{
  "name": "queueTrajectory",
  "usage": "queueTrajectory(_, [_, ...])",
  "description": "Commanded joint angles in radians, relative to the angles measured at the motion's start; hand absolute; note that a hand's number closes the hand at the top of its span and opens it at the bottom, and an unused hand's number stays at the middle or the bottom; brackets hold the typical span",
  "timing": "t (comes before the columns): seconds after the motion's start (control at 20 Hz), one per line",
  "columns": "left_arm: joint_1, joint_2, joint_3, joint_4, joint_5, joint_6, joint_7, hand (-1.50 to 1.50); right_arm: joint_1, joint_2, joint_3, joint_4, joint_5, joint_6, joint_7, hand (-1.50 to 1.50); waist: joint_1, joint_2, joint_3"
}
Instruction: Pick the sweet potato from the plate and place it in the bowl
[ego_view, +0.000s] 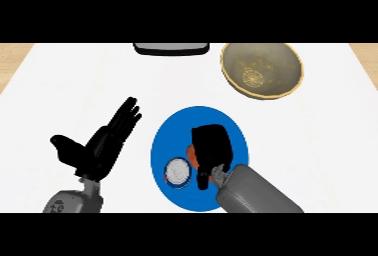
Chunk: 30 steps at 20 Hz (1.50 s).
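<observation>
A blue plate (171, 130) lies on the white counter near the middle. My right hand (212, 146) is over the plate, fingers curled downward around an orange sweet potato (191, 152), of which only a small sliver shows at the hand's left edge. A brownish bowl with a patterned inside (262, 68) stands at the far right, beyond the plate. My left hand (103, 141) rests open to the left of the plate, fingers straight and pointing up.
A small white round object (177, 171) lies on the plate's near left part, beside my right hand. A dark flat item (170, 48) sits at the counter's far edge. Wooden strips border the counter at both sides.
</observation>
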<state>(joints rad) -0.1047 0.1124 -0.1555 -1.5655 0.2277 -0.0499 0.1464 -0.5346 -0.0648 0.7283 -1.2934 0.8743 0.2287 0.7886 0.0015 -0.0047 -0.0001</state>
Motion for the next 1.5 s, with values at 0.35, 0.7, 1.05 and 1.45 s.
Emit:
queueTrajectory(0.35, [0.015,-0.004,0.03,0.019,0.002,-0.02,-0.03,0.0,0.103,-0.16,-0.028,-0.497,0.036,0.1,-0.057,1.5,-0.013,0.0,0.0])
queueTrajectory(0.7, [0.021,-0.001,0.029,-0.022,0.007,-0.026,0.003,0.0,0.029,-0.167,-0.144,-0.786,0.052,0.239,0.058,1.5,-0.007,0.001,0.0])
queueTrajectory(1.05, [-0.021,-0.06,-0.003,0.028,-0.041,0.006,-0.003,0.0,-0.084,-0.084,-0.301,-0.822,0.04,0.348,0.101,1.5,-0.002,0.004,0.0])
queueTrajectory(1.45, [-0.043,-0.073,-0.01,0.018,-0.074,0.023,0.017,0.0,-0.238,-0.116,-0.515,-0.574,0.038,0.267,-0.072,1.5,0.005,0.007,0.0])
